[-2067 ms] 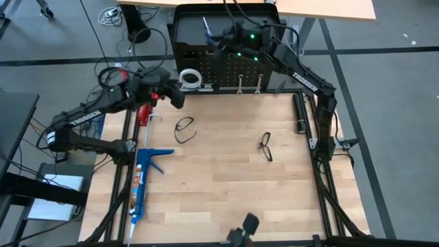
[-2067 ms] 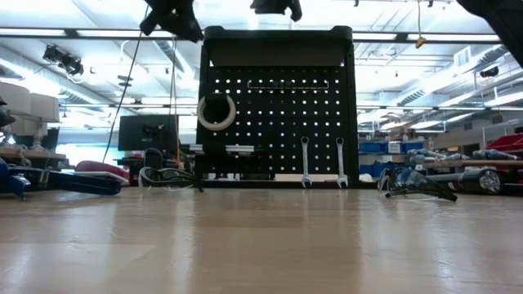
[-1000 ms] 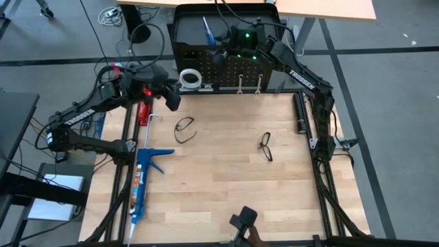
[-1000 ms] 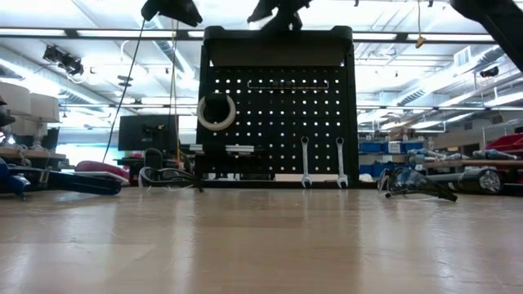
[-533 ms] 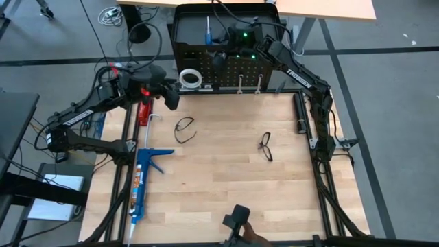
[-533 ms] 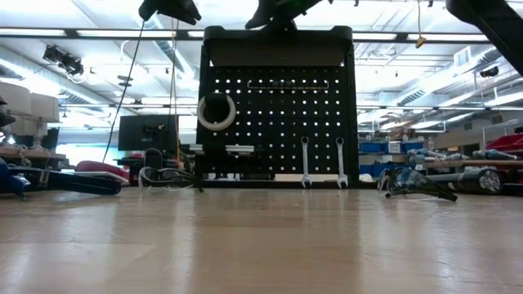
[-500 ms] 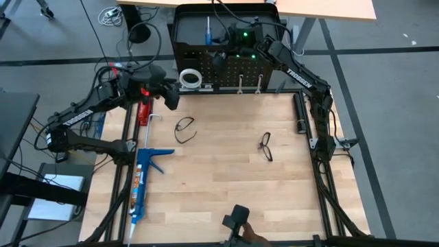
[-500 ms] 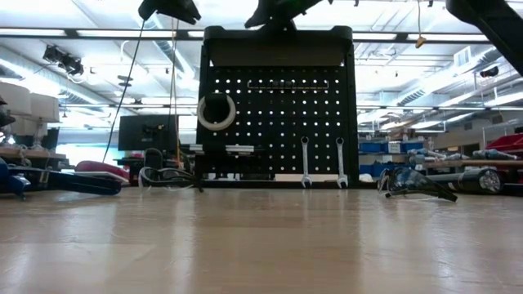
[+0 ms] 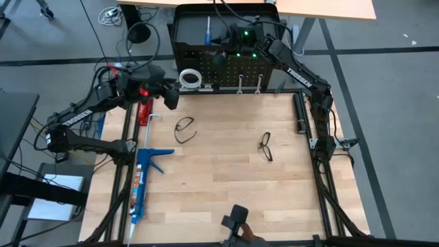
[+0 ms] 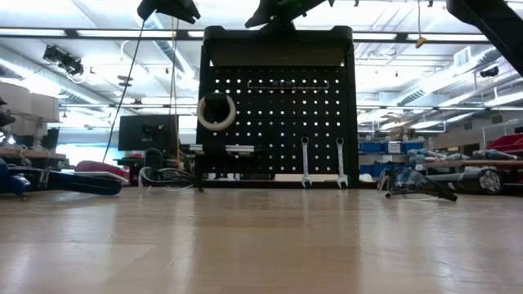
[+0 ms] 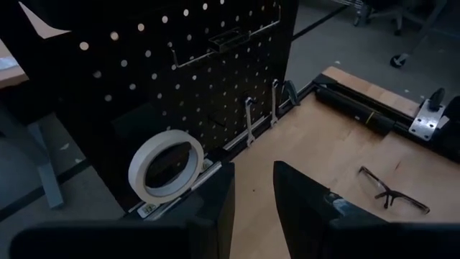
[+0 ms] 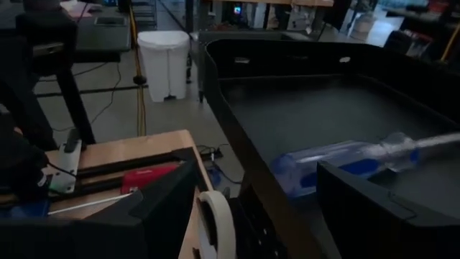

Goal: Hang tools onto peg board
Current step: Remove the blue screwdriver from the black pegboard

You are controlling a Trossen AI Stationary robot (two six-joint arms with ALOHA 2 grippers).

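Observation:
The black peg board (image 9: pixel 230 68) stands at the table's far edge. A white tape roll (image 9: pixel 190 77) and two silver wrenches (image 10: pixel 305 162) hang on its front. The blue-handled screwdriver (image 12: pixel 338 164) lies flat in the black tray on the board's top (image 9: pixel 208 29). My right gripper (image 12: pixel 259 194) is open above that tray, its fingers clear of the screwdriver. My left gripper (image 11: pixel 253 201) hovers open and empty in front of the tape roll (image 11: pixel 167 167). Two safety glasses (image 9: pixel 184 128) (image 9: pixel 266 145) lie on the tabletop.
A long blue caulking gun (image 9: pixel 143 180) lies along the table's left edge, with a red-handled tool (image 9: pixel 144 111) beyond it. A dark object (image 9: pixel 236 221) shows at the near edge. Bare wood lies between and in front of the two glasses.
The screwdriver in the top tray has turned from a slight slant to lying straight, far to near. My right gripper has shifted a little above it. The dark object at the near edge has moved slightly toward the table's left.

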